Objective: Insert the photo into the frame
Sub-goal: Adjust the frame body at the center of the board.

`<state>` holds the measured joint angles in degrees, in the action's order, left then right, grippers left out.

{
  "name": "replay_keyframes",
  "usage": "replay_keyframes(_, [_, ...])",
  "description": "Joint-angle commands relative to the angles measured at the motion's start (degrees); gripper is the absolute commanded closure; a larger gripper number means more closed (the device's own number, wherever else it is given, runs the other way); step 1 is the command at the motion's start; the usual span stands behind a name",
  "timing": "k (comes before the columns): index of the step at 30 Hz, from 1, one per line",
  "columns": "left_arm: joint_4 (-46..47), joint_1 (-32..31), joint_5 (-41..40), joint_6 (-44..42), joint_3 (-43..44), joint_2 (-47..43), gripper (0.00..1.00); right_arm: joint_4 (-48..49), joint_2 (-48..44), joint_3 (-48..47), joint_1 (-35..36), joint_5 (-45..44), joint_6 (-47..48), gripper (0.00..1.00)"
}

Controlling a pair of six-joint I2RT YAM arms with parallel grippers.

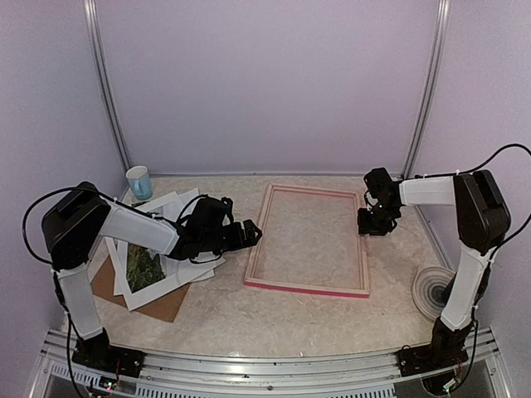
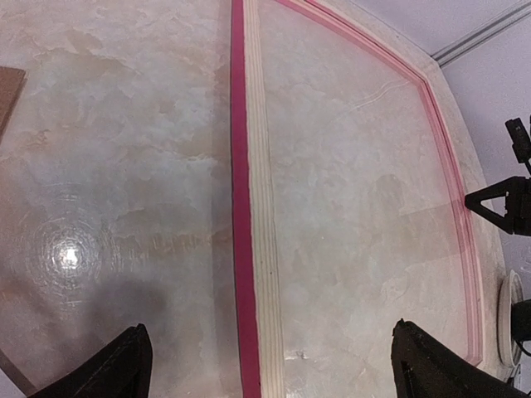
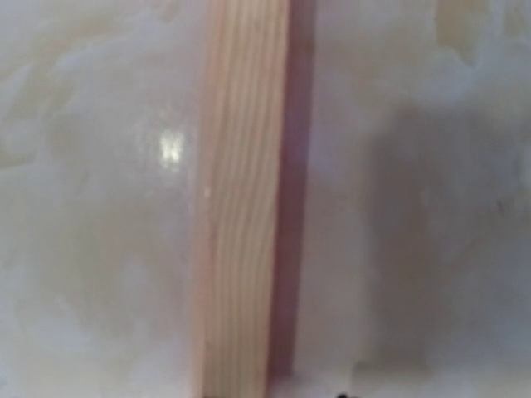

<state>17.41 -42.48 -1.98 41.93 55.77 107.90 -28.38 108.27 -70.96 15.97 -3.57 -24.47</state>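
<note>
The frame (image 1: 307,286) lies flat in the middle of the table, pale wood back up, pink along its edges. My left gripper (image 1: 251,234) is wide open over the frame's left rail (image 2: 251,249), with one dark fingertip (image 2: 124,365) on each side of it and not touching it. My right gripper (image 1: 370,222) is right above the frame's right rail (image 3: 241,207). No finger shows against the wood there, so it looks open. The photo (image 1: 145,267) lies on the left in a pile of white sheets, partly under the left arm.
A white mat border (image 1: 170,282) surrounds the photo, and a brown backing board (image 1: 166,304) lies under the pile. A pale blue cup (image 1: 139,182) stands at the back left. A round white disc (image 1: 431,290) lies by the right arm's base. Walls close three sides.
</note>
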Motion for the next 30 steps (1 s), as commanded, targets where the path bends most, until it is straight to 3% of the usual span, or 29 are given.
replay_keyframes(1, [0.2, -0.2, 0.1, -0.7, 1.2, 1.0, 0.01, 0.2, 1.6, -1.4, 0.9, -0.8, 0.1, 0.63])
replay_keyframes(14, [1.0, -0.3, 1.2, -0.3, 0.5, 0.9, 0.01, -1.9, 4.0, -2.8, 2.1, -5.4, 0.9, 0.64])
replay_keyframes(22, [1.7, -0.3, 1.6, -0.3, 0.5, 1.1, 0.01, -1.4, 4.7, -3.0, 2.1, -2.6, 1.2, 0.74])
replay_keyframes(30, [4.2, -0.3, 5.5, 0.9, -0.8, 1.1, 0.01, 0.5, 5.7, -4.4, 2.1, 3.4, 2.4, 0.76])
